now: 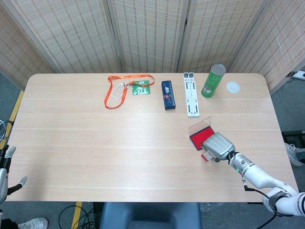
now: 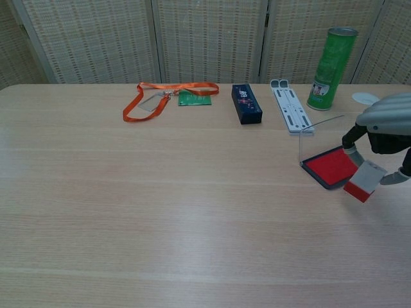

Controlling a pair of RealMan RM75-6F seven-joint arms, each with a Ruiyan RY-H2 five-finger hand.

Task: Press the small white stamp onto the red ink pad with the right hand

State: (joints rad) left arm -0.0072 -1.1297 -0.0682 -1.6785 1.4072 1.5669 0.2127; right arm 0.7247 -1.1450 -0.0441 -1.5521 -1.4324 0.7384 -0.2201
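The red ink pad (image 2: 329, 167) (image 1: 198, 139) lies open on the table at the right, its clear lid (image 2: 318, 135) standing up behind it. My right hand (image 2: 385, 125) (image 1: 219, 145) hovers just near-right of the pad and pinches the small white stamp (image 2: 363, 181) (image 1: 207, 156), whose underside is red with ink. The stamp hangs tilted above the table, off the pad's near-right corner. My left hand (image 1: 5, 171) shows only at the far left edge of the head view, higher than the table top, fingers apart and holding nothing.
Along the far side lie an orange lanyard (image 2: 149, 102) with a green card (image 2: 194, 98), a dark blue box (image 2: 246, 103), a white folding stand (image 2: 291, 109), a green can (image 2: 331, 59) and a small white lid (image 2: 365, 98).
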